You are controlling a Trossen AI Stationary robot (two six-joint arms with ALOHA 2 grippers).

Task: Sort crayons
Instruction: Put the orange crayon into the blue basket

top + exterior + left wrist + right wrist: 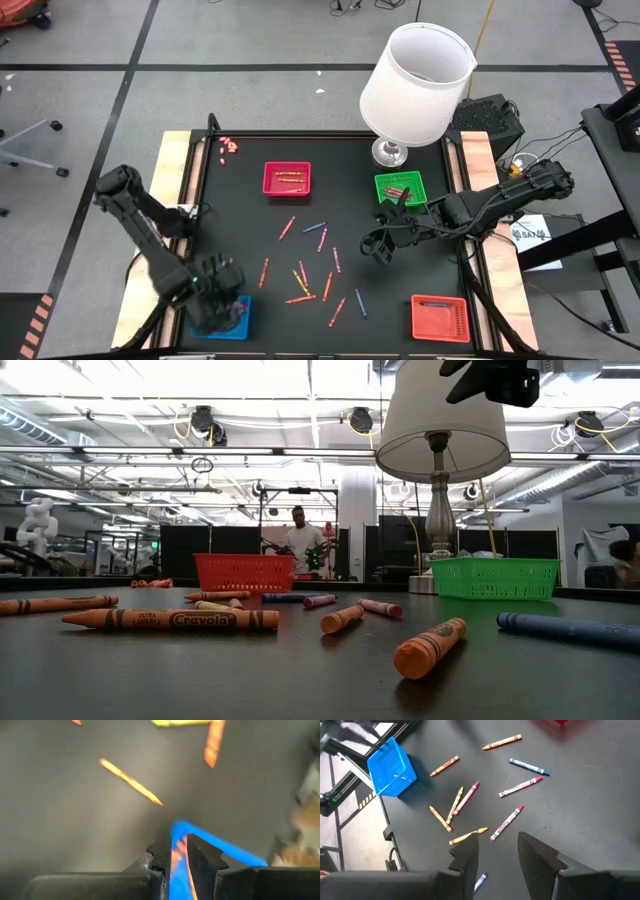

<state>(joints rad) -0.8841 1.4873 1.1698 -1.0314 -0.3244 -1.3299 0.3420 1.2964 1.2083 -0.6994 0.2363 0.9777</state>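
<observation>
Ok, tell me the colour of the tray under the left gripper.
Blue. The tray under the left gripper shows best in the right wrist view.

Only one piece of writing can be read from here: "Crayola", printed in dark letters on the paper wrapper of the orange wax crayon (170, 620) lying nearest on the black tabletop (300, 680). Nothing else is legible.

Right pincer (497, 852) open over black table (580, 800) — scattered crayons (465, 800), blue tray (390, 767) beyond.
</observation>
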